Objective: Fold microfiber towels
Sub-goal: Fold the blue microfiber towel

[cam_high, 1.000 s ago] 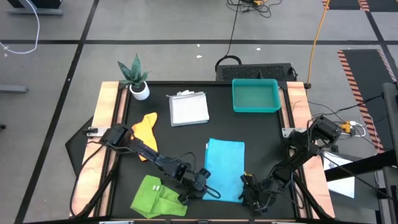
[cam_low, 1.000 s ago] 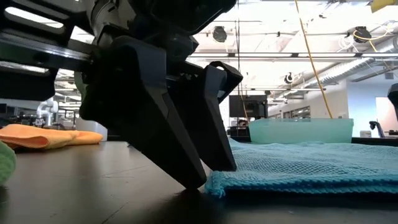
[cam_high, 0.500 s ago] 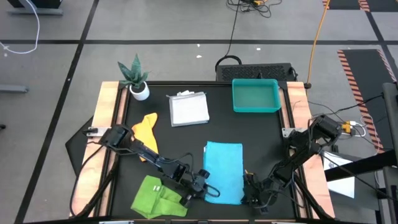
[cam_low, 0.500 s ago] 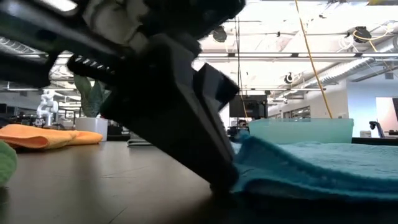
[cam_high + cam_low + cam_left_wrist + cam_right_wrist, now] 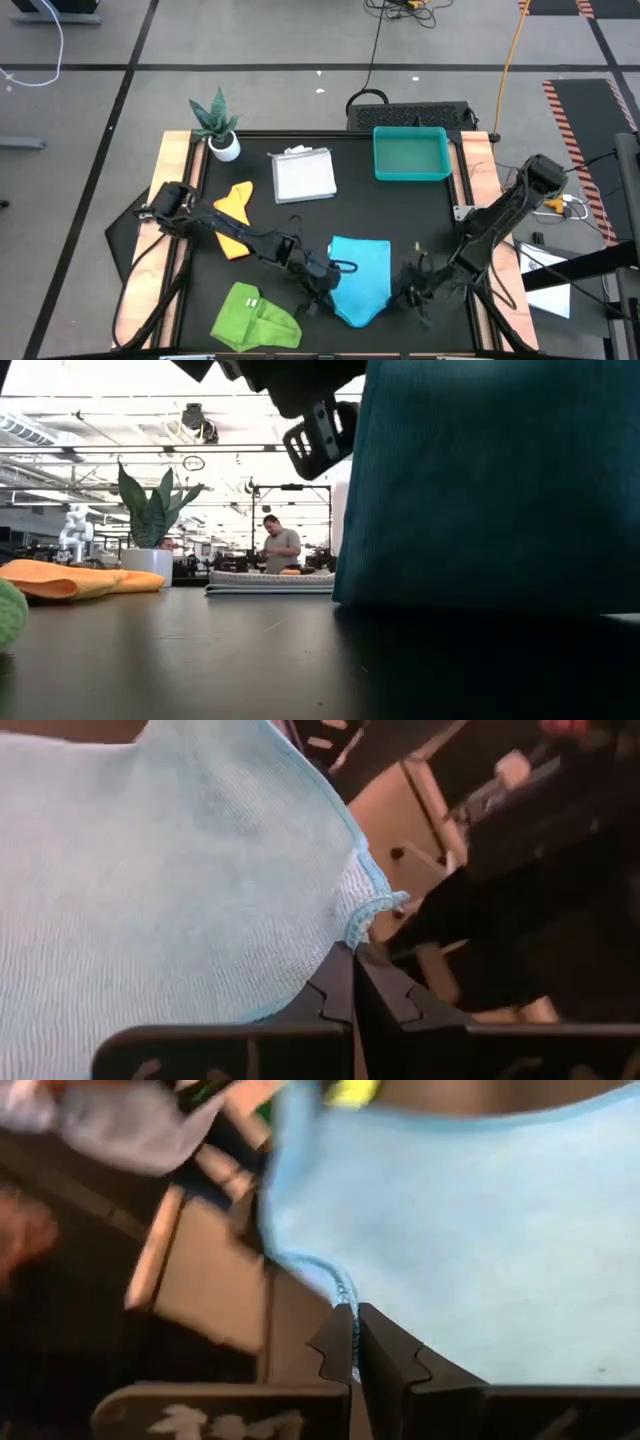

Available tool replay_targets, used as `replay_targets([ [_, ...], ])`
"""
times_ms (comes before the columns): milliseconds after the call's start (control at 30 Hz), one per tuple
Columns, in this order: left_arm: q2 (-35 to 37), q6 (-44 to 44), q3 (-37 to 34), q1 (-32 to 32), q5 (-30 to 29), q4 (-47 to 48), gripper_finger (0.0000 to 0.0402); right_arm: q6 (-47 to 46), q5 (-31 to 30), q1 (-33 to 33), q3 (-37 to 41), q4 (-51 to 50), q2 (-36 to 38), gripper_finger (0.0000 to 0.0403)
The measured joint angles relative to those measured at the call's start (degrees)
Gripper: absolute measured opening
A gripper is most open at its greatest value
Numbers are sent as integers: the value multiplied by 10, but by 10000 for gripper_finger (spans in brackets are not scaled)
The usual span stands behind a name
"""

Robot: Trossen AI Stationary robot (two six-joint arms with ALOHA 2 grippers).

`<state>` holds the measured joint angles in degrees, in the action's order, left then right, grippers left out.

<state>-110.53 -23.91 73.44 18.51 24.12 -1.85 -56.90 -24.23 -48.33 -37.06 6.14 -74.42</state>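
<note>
Turquoise towel [image 5: 361,279], lifted, sagging

The lifted turquoise blue microfiber towel [image 5: 358,278] hangs in the front middle of the black table [image 5: 420,210], pinched between the left hand [image 5: 335,268] and the right hand [image 5: 408,283], blocking the way between them. Bare table lies open behind it, between the folded white-grey cloth [image 5: 303,174] and the rigid teal plastic tray [image 5: 411,153]. The yellow-orange towel [image 5: 234,212] and crumpled lime green towel [image 5: 254,316] crowd the left side; the potted plant [image 5: 217,124] fills the far left corner.
</note>
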Motion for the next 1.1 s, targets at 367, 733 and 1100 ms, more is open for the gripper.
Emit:
replay_targets([
  [367, 17, -152, -94, -57, -93, -73, 0, -70, -71, 107, 0, -267, 83, 0],
  [733, 54, -169, -130, -117, -151, -5, 0, 15, 26, 282, 78, -156, 82, 0],
  [1100, 54, -124, -129, -133, -160, 34, 23, 36, 66, 338, 127, -101, 83, 0],
])
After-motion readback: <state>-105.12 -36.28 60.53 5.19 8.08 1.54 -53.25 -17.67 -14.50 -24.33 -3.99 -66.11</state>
